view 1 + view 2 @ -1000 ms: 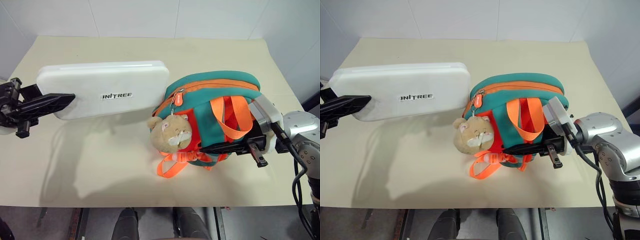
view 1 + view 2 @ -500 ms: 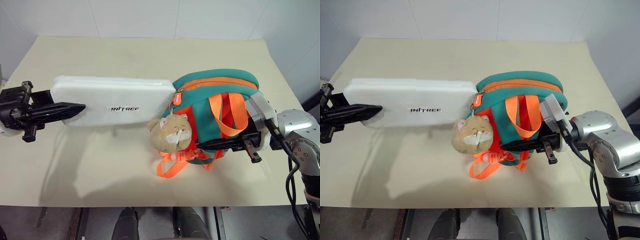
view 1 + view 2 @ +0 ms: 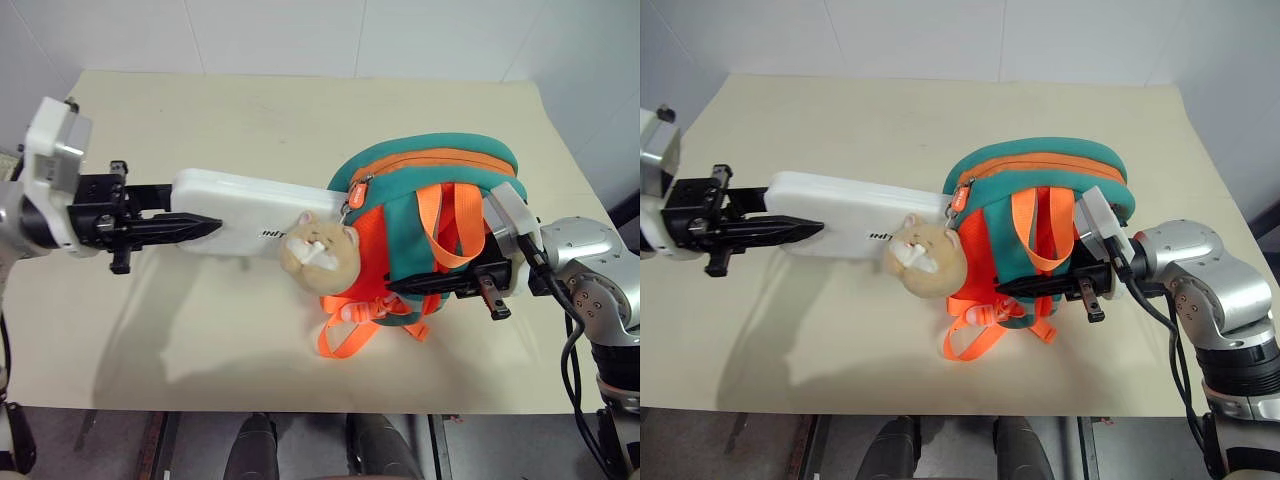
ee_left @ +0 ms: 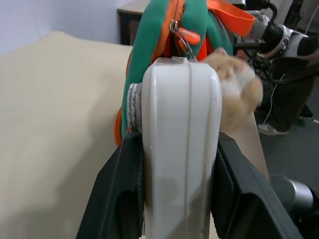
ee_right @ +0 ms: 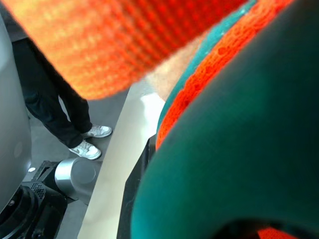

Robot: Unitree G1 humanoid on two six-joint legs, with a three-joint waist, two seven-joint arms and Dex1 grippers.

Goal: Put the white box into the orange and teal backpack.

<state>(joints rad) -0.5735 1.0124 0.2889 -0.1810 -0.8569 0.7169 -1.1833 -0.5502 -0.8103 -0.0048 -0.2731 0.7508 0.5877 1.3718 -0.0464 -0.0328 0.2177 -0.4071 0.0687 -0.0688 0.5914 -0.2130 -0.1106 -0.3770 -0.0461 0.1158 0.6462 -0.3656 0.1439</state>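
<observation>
Flat glossy white rectangular plastic box (image 3: 240, 210), held above the beige desk (image 3: 200, 110) with its long axis running side to side, its far end pointing toward the small red-orange and teal fabric backpack (image 3: 440, 200) and meeting the zipped mouth just beside the orange zip pull (image 3: 357, 197). The left hand (image 3: 190, 225) is clamped on the box's outer end, one black finger on each broad face. The tan plush bear toy (image 3: 320, 250) hanging from the backpack lies against the box's near edge and covers part of its dark lettering. The right hand (image 3: 420, 285) is closed on the backpack's strap side, among the bright orange straps (image 3: 450, 230).

The left wrist view looks along the box's narrow edge (image 4: 182, 149), showing its seam and the teal rim at its tip. The right wrist view shows teal and orange fabric up close and, beyond the desk edge, a person's dark trousers and white shoes (image 5: 92, 142).
</observation>
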